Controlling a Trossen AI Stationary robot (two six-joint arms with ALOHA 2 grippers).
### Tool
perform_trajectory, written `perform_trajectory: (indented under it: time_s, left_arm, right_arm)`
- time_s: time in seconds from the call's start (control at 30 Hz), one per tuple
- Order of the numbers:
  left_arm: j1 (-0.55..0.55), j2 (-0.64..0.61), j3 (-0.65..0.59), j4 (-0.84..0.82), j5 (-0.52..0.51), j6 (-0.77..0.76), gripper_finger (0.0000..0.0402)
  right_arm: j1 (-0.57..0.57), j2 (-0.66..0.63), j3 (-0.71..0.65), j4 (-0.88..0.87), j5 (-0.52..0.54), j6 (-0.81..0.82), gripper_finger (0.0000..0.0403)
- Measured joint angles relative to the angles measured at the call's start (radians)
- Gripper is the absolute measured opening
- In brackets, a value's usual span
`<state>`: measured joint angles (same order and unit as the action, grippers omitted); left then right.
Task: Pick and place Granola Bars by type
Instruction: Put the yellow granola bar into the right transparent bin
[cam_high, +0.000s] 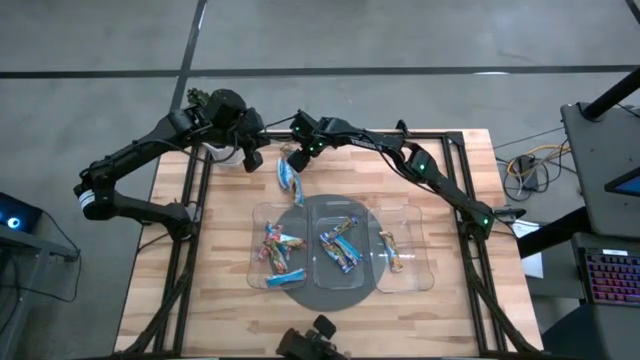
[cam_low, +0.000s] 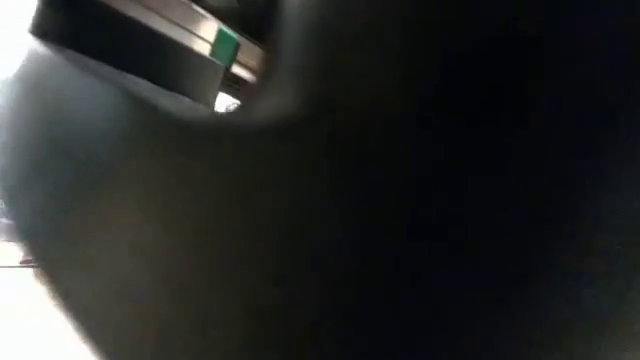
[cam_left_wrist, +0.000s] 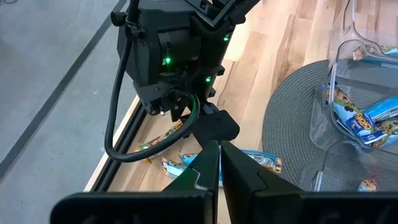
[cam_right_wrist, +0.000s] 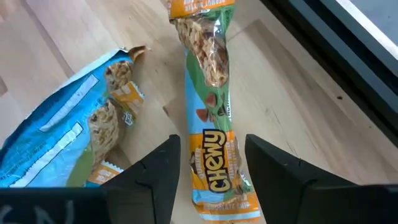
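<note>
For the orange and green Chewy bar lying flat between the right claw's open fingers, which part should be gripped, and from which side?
Grip the Chewy bar across its narrow width near mid-length, coming straight down from above. It lies flat on the wood, long and slim, and the right claw already straddles it with a finger on each long edge. The blue bar lies close beside one finger, so keep the descent centred.

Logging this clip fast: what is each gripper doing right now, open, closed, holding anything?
Left gripper: shut, holding nothing.
Right gripper: open, fingers either side of an orange-and-green granola bar on the table, not yet gripping.
</note>
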<state>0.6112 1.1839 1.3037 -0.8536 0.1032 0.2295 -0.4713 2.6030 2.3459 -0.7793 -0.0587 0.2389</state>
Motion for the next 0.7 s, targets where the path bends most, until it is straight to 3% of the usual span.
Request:
perform_trajectory:
  time_s: [0.7]
  left_arm:
    - [0.000,0.000,0.000,-0.002,0.000,-0.011,0.0000]
  right_arm:
    - [-0.002,0.000,-0.031,0.049,0.002,-0.089,0.0170]
